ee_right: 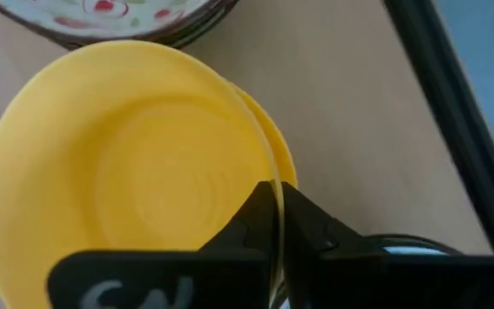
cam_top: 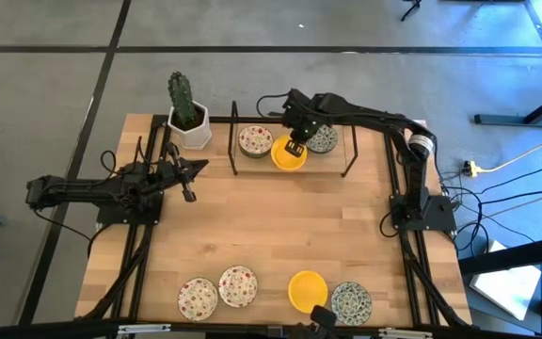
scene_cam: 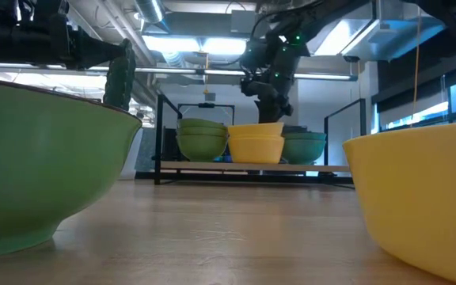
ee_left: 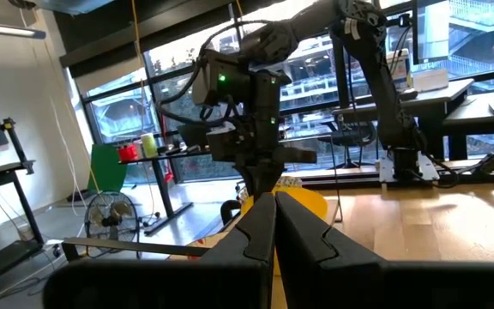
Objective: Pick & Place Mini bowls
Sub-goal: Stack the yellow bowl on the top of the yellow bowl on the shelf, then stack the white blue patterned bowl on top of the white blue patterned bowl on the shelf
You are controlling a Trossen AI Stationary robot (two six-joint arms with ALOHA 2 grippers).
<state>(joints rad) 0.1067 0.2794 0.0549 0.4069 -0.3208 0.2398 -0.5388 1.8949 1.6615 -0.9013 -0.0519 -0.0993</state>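
Item: my right hand, pinching the top yellow bowl's rim on the rack. Set it down on the yellow bowl beneath and let go. Left hand pressed together, idle.

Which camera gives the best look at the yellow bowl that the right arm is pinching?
The right wrist view: the yellow bowl fills it, with the right gripper shut on its rim. The high view shows it small on the rack. The low view shows it side-on. The left wrist view catches only a sliver.
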